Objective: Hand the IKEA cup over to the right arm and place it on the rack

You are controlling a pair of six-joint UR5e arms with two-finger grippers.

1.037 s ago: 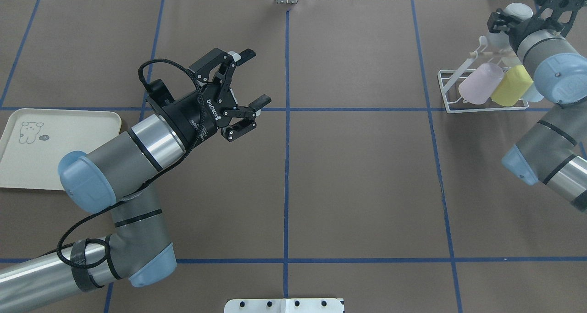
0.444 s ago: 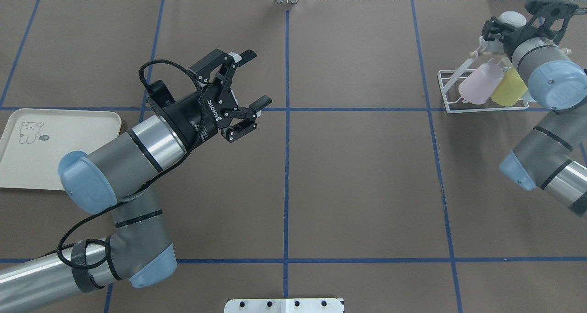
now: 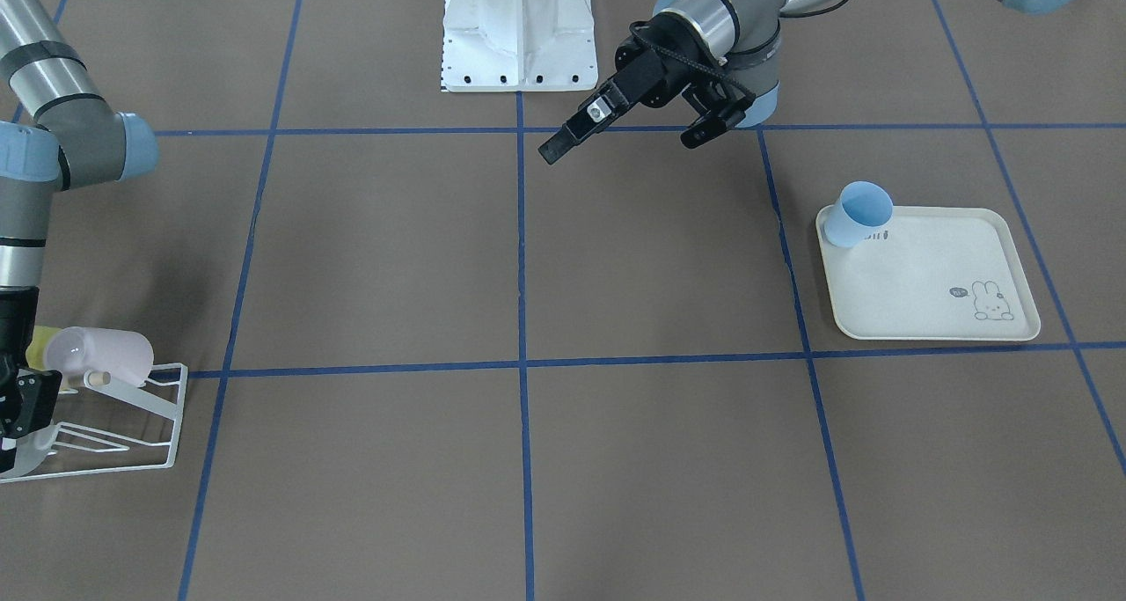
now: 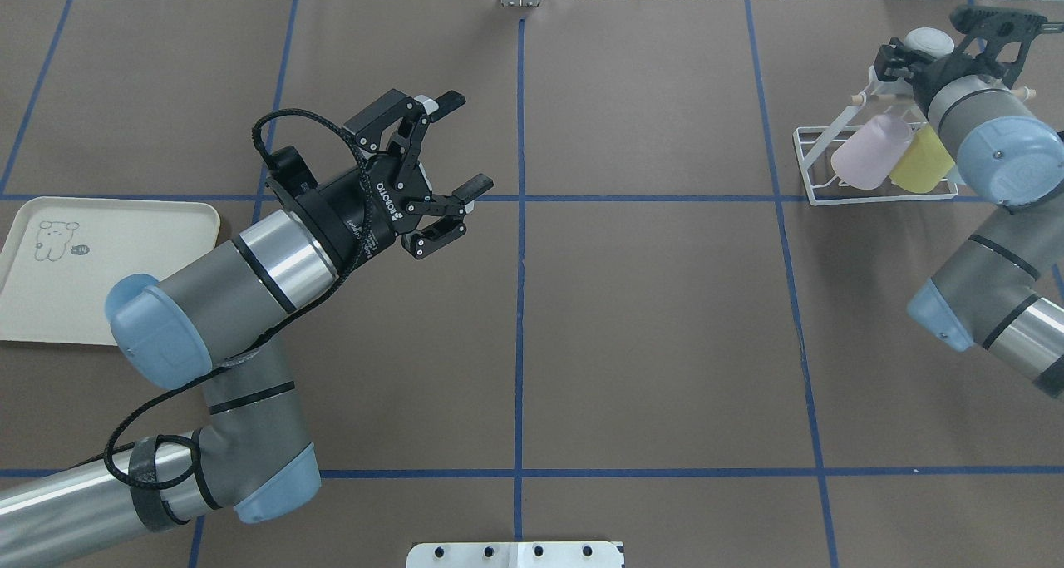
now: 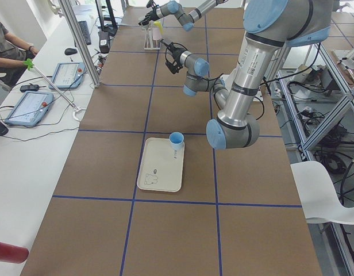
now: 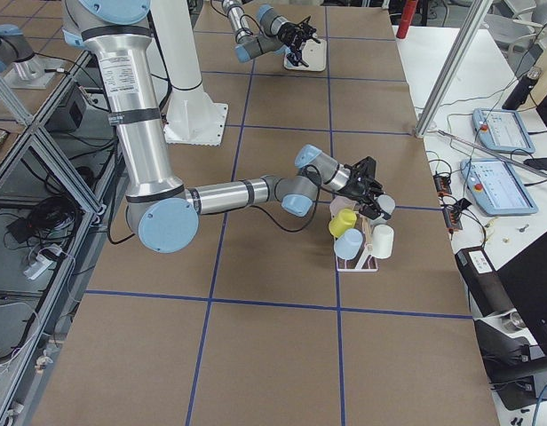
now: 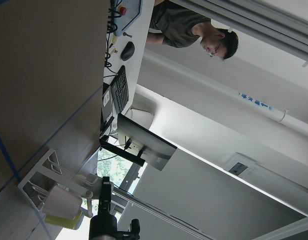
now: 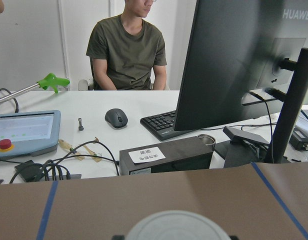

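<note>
We see the left arm (image 4: 208, 293) built of matt grey tubes and polished silver collars, with black rings at the seams and pale blue caps (image 4: 154, 339) closing the joints. A black braided cable (image 4: 291, 111) loops along it, strapped down by a black band (image 4: 150, 485). The left gripper (image 4: 465, 140) is black linkage with small silver screws and white "ROBOTIQ" lettering. The right arm (image 4: 997, 256) wears the same grey, silver and blue, and the right gripper (image 4: 914, 48) is black too. We note the white base (image 3: 517, 20), with dark screws along its edge.
</note>
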